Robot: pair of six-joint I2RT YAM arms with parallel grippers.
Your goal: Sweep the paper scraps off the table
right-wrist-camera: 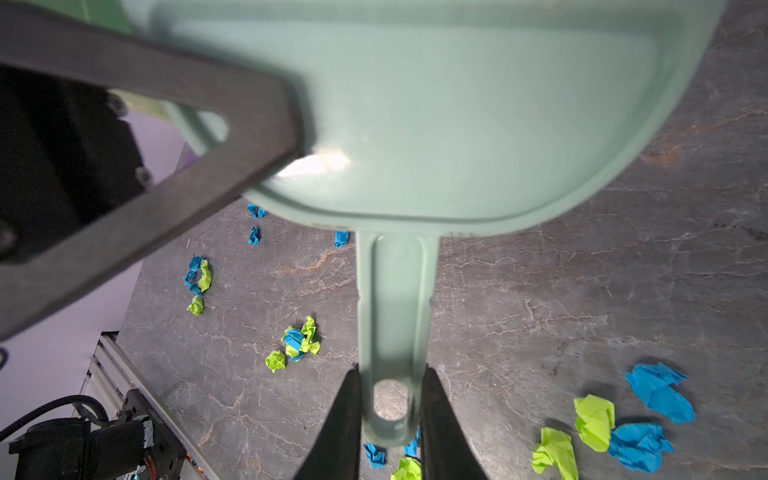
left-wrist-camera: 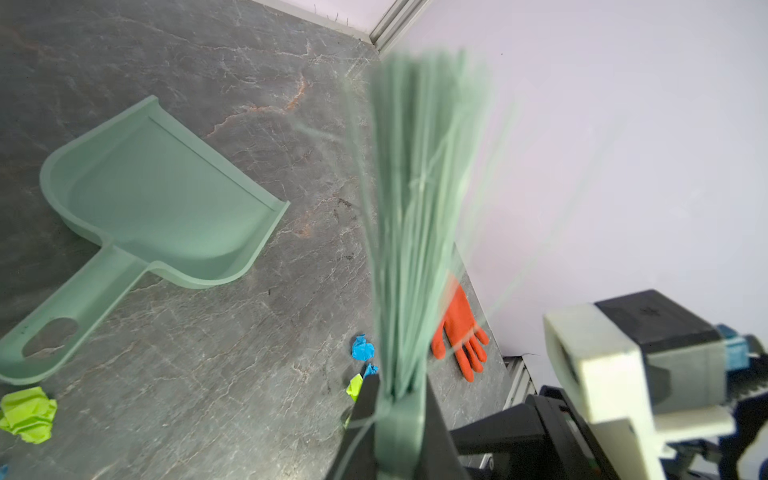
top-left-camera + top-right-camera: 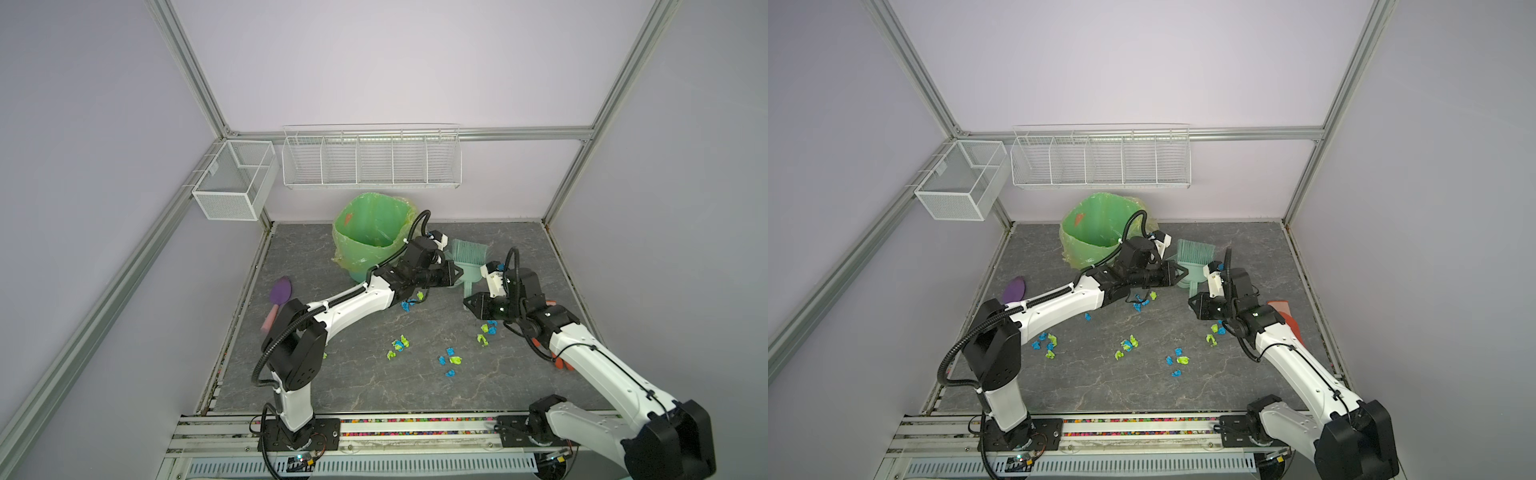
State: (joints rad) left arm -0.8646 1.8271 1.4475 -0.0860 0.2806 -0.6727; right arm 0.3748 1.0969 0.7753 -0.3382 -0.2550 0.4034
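Looking down in both top views, we find the left gripper (image 3: 457, 274) at the upper middle of the frame, just right of a round waste bin lined with a green plastic bag (image 3: 347, 253). Its fingers are clamped on the head of a pale green hand brush with long plastic bristles (image 3: 469, 251). The bristles fan toward the top of the frame and look blurred in the left wrist view. Slightly lower and to the right, the right gripper (image 1: 390, 374) is closed on the handle end of the same brush; the right wrist view shows a dark finger against each edge of that handle. In the left wrist view a pale green plastic dustpan lies flat on the dark grey, marble-veined table (image 3: 374, 386). The paper scraps (image 3: 400, 344), small crumpled bits of bright blue and lime green, lie loose on the table in clusters across the centre of both top views. Some are under the left forearm, some mid-table, some lower right of centre, and a few just below the right gripper. An orange rubber glove (image 2: 459, 328) lies by the table's right edge, partly under the right arm. A purple spoon-shaped scoop with a pink handle (image 3: 280, 293) lies near the left edge.
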